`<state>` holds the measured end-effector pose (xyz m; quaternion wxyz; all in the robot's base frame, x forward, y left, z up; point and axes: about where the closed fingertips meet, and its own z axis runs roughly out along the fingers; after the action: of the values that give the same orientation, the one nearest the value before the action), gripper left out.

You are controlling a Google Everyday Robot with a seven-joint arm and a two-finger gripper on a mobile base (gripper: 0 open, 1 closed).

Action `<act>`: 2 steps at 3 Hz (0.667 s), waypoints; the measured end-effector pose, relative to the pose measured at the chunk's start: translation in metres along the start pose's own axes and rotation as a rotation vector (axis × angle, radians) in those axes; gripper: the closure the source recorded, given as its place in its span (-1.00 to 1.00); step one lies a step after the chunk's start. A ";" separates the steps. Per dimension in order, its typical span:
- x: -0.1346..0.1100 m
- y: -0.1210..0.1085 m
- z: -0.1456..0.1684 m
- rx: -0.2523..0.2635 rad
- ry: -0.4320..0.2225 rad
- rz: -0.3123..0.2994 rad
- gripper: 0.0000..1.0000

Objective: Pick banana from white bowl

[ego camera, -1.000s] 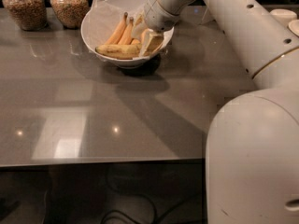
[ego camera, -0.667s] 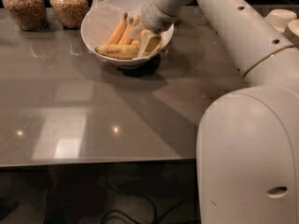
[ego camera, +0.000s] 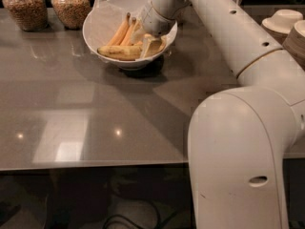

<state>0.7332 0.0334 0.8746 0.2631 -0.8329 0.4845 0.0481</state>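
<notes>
A white robot arm reaches over a glossy grey table into a large round glossy white bowl lined with crumpled white paper. Its hand sits low inside the bowl's right half, which looks like the grasping step. A yellow banana lies across the front of the bowl, its right end just beside the hand. Whether they touch cannot be told, but the hand is still partly open. The next move probably calls for a firm hold, then a lift clear of the rim.
</notes>
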 end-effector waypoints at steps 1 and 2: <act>0.001 0.001 0.001 -0.005 0.002 0.000 0.26; -0.002 0.002 -0.004 -0.004 0.009 -0.004 0.72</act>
<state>0.7303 0.0322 0.8777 0.2593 -0.8347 0.4838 0.0449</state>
